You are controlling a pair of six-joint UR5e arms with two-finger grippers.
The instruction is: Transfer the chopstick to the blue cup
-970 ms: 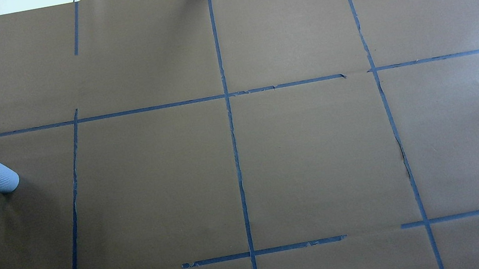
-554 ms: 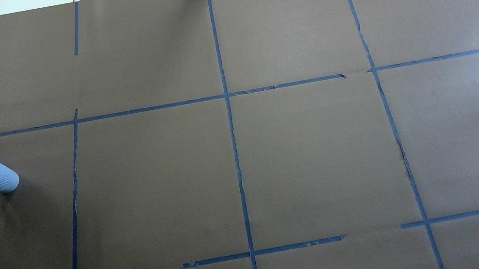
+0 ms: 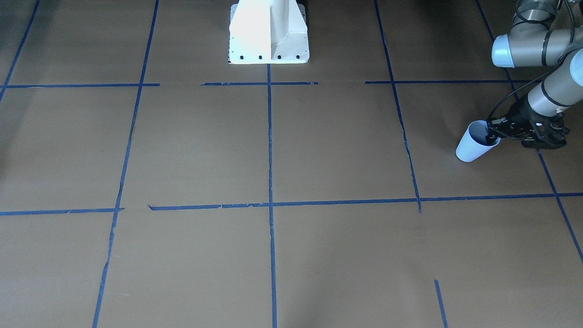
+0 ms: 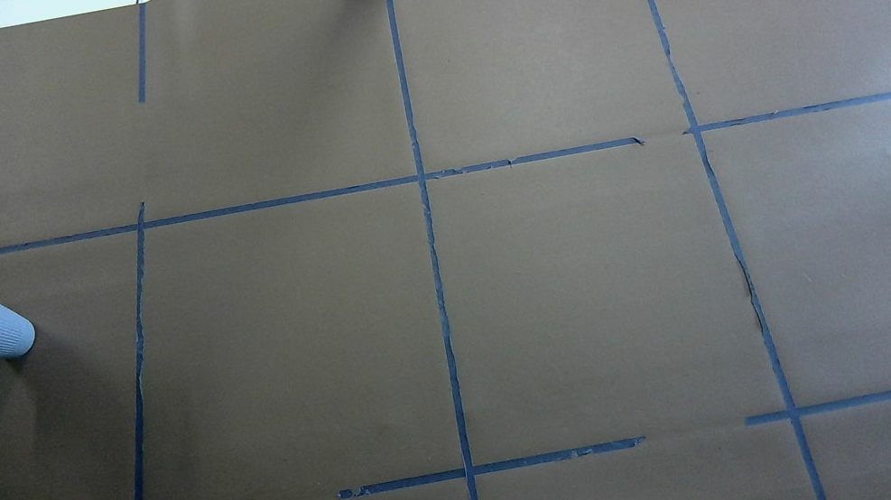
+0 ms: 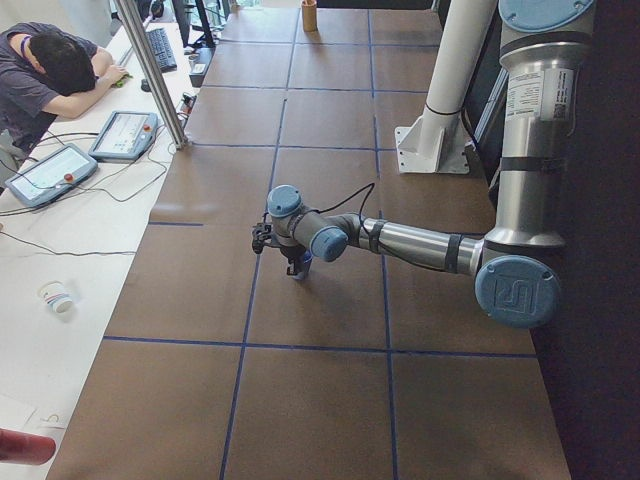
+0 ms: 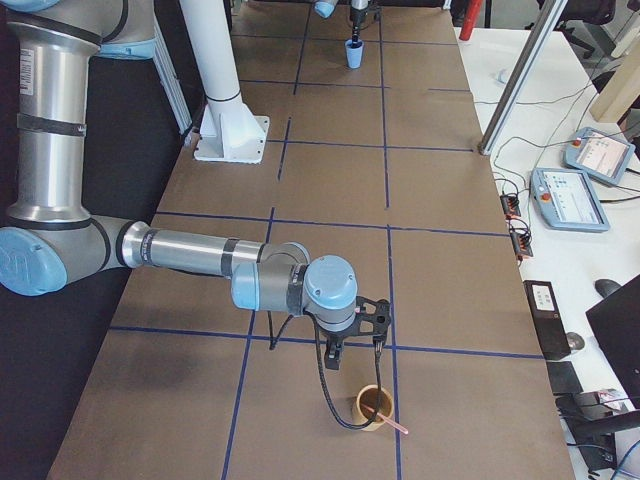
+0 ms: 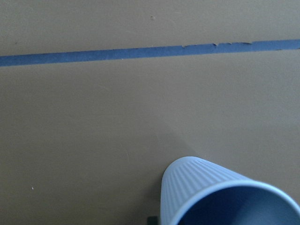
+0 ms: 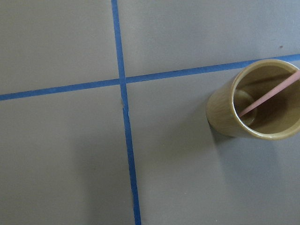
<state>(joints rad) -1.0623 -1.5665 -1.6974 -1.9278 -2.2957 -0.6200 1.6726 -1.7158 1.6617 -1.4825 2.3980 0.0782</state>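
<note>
Transfer not yet done; chopstick leans inside a tan cup set just beside the right end effector, its tip over the rim; whether that end effector is released or clenched, cannot tell. Blue cup stands at the tips of the left end effector, one finger reaching into its mouth; clamped on the wall or loose, cannot tell. Remaining, by my judgement: grasp stick, carry across worktop, drop into blue cup.
</note>
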